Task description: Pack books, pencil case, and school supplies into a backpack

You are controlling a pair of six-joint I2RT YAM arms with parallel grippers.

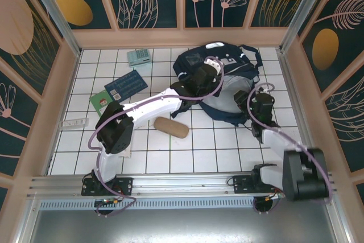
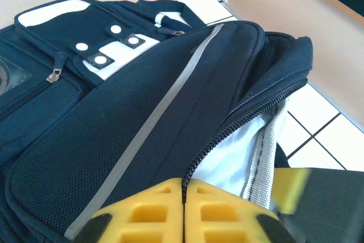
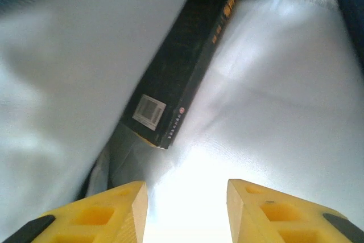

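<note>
Backpack [image 1: 190, 61] lies toward the far right corner of the bench. Your left gripper [image 2: 185, 197] is pinched closed on its zipper edge. Your right gripper [image 3: 186, 192] is spread wide inside the pale lining [image 3: 273, 83], near the black book [image 3: 182, 72] lodged in there. The pencil case [image 1: 170, 127] lies mid-bench. The calculator [image 1: 139, 57] is by the far edge, and the blue book [image 1: 126, 85], green book [image 1: 102, 102] and white packet [image 1: 74, 123] sit toward the left edge.

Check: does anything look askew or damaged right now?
Nothing stands out. The black book sits inside the open backpack; pencil case, blue book, green book, calculator and white packet lie flat on the table.
</note>
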